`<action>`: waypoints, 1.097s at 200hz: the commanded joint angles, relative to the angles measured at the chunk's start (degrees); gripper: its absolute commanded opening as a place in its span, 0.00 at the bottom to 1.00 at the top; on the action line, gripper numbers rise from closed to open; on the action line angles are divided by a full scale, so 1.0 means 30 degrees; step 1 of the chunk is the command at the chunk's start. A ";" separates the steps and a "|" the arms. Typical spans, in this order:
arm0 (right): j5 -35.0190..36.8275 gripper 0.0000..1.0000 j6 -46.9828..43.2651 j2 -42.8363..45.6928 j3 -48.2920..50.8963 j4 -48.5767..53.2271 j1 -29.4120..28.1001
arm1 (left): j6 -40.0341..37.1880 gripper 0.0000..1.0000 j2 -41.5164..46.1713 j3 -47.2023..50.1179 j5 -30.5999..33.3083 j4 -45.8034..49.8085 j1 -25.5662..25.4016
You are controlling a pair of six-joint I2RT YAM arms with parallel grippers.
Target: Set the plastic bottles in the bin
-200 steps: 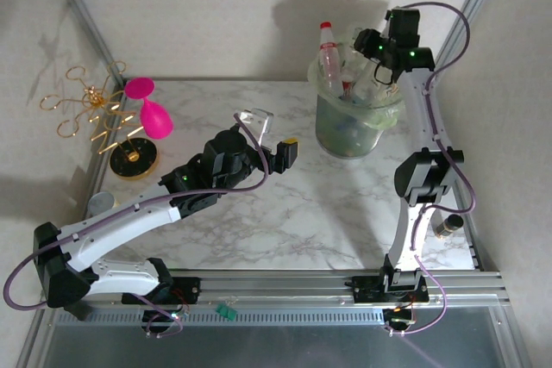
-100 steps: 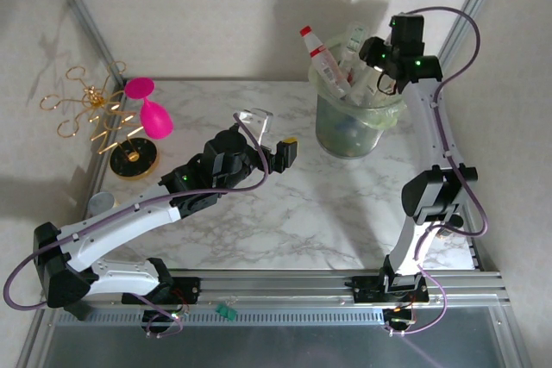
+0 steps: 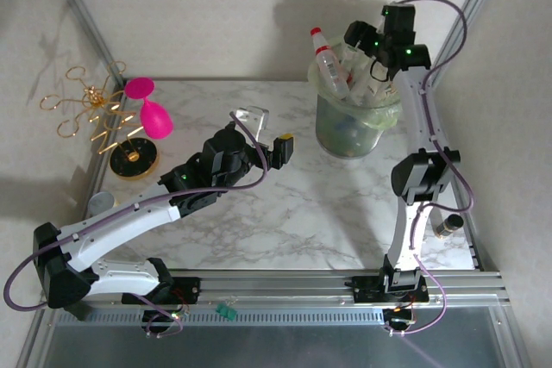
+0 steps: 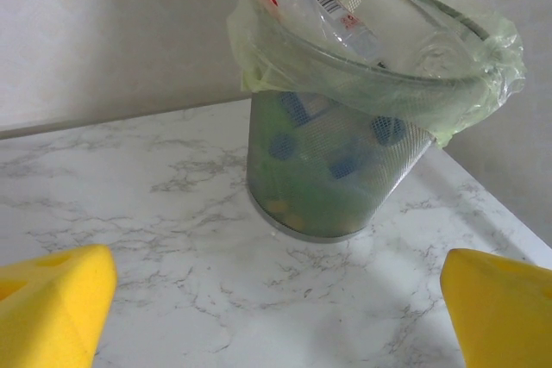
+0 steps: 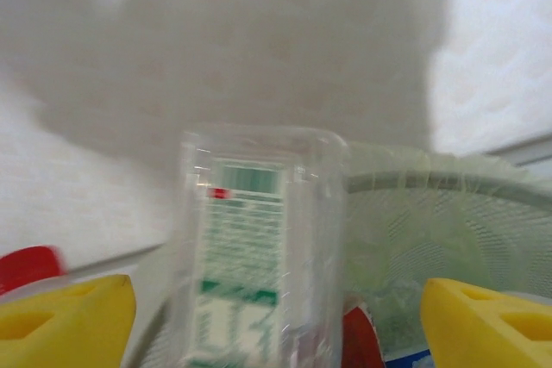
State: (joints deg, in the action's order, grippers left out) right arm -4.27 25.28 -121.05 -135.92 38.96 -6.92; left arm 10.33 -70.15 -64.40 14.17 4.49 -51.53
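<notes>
The bin point(image 3: 345, 137), a pale-green translucent bucket with a thin bag liner over its rim, stood at the far right of the marble table point(image 3: 328, 208), close to the back wall point(image 3: 216, 15). Bare marble lay open between it and the left gripper point(image 4: 276, 308), whose yellow pads point(image 4: 52, 299) were spread wide and held nothing. The plastic bottles point(image 3: 326, 65) filled it, clear red-capped ones rising past the rim, caps up, long axes tilted leftward. The right gripper point(image 5: 278, 321) hung over the rim, jaws wide, with a clear labelled bottle point(image 5: 259, 247) between its pads, touching neither.
</notes>
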 commanded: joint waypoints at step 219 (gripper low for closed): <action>0.2574 0.55 -0.0240 0.4473 0.3690 0.1223 -0.0418 | 0.0203 0.96 0.0213 0.0139 0.0721 -0.0353 0.0243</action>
State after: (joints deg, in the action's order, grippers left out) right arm 4.54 28.03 -109.97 -125.23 39.46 -7.68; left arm 10.52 -70.13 -64.31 14.90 4.49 -51.27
